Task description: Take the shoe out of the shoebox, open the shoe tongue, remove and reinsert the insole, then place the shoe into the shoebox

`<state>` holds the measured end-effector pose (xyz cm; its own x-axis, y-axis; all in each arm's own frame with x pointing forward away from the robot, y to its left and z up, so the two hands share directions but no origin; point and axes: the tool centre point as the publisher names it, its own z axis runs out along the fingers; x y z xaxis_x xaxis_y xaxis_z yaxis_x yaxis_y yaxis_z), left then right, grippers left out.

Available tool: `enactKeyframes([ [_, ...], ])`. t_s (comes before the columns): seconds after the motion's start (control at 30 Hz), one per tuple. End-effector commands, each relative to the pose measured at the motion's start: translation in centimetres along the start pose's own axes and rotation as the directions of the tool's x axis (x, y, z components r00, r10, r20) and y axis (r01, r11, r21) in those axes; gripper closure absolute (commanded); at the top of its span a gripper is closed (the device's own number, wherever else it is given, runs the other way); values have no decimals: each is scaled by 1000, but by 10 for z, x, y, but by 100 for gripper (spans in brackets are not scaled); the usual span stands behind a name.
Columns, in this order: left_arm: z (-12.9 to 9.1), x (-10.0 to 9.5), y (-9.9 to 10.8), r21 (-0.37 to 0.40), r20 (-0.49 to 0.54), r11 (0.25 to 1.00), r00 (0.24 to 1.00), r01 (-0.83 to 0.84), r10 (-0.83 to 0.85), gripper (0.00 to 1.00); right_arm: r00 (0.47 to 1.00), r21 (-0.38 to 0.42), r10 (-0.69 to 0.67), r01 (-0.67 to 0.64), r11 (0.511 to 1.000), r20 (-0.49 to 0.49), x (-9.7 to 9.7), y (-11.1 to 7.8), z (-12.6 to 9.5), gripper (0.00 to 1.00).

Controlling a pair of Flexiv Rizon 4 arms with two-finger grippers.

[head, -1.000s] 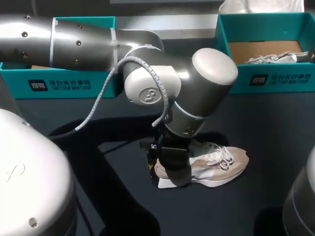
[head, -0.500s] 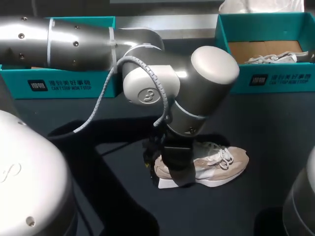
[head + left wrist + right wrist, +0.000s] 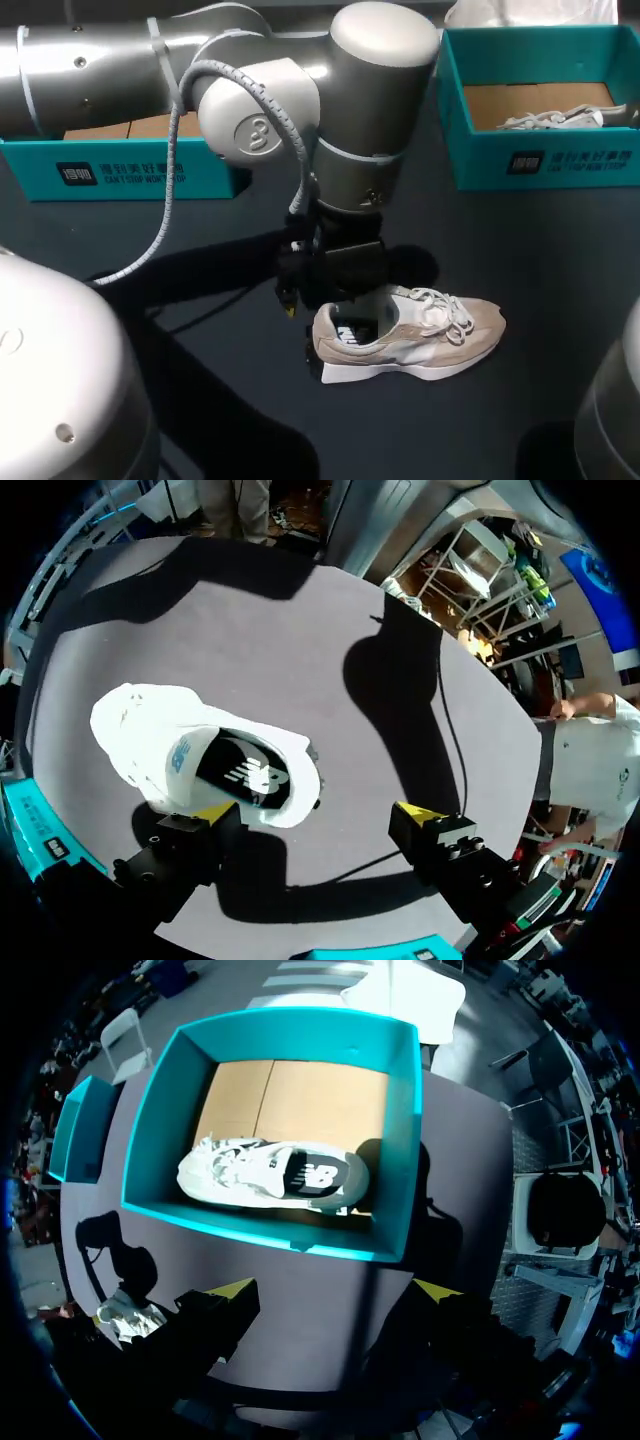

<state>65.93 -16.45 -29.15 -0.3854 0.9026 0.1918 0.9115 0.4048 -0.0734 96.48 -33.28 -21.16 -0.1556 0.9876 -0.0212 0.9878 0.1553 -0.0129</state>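
A: Shoe [image 3: 405, 340], what do you have?

B: Out of the box. It stands on its sole on the table [image 3: 530, 290], toe toward my right side. Tan and cream upper, white laces [image 3: 447, 313], white sole [image 3: 400, 372]. From the left wrist the mouth gapes and the dark insole [image 3: 243, 772] with a white mark lies inside.

A: Left gripper [image 3: 318, 812]?

B: Fingers spread wide, nothing between them. It hangs over the heel end. One yellow fingertip [image 3: 215, 811] sits at the heel rim, and I cannot tell whether it touches. The other is well clear, over bare table. The left arm [image 3: 330, 110] comes across from the left to the middle.

A: Right gripper [image 3: 338, 1290]?

B: Also wide open and empty, high over the table's right part. Ahead of it is the right box [image 3: 398, 1150], teal, with a brown card floor.

A: Anything in that box?

B: A second shoe [image 3: 270, 1172], pale with white laces and a dark insole, lying along the near wall. It is a match for the one on the table.

A: Surface?

B: Dark, matt, heavy arm shadows across it. A left box [image 3: 130, 170], teal as well, stands at the far left edge, partly behind the left arm. The two boxes are well apart, and the shoe is nearer than both.
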Motion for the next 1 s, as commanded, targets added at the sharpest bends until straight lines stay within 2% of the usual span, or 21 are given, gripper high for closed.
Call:
enactKeyframes([
  [0.03,-9,21,14,166,191,978,969,125,-156,0,1000,-2,1,-1,1000,2,0,-1,0,0],
  [0.07,-11,22,14,194,209,973,964,126,-167,0,1000,-2,1,-1,1000,2,0,-1,0,0],
  [0.5,-11,22,14,194,209,973,964,126,-167,0,1000,-2,1,-1,1000,2,0,-1,0,0],
  [0.57,-5,25,23,312,185,926,942,215,-281,0,1000,-2,1,-1,1000,2,0,-1,0,0],
  [0.63,-1,29,29,443,182,849,898,289,-401,0,1000,-2,1,-1,1000,2,0,-1,0,0],
  [0.67,4,30,31,498,149,807,886,317,-440,0,1000,-2,1,-1,1000,2,0,-1,0,0],
  [0.8,17,39,38,652,63,643,817,401,-574,0,1000,-2,1,-1,1000,2,0,-1,0,0],
  [0.87,19,44,40,699,30,579,791,420,-610,0,1000,-2,1,-1,1000,2,0,-1,0,0],
  [1.0,20,54,40,746,52,508,723,431,-689,0,1000,-2,1,-1,1000,2,0,-1,0,0],
])
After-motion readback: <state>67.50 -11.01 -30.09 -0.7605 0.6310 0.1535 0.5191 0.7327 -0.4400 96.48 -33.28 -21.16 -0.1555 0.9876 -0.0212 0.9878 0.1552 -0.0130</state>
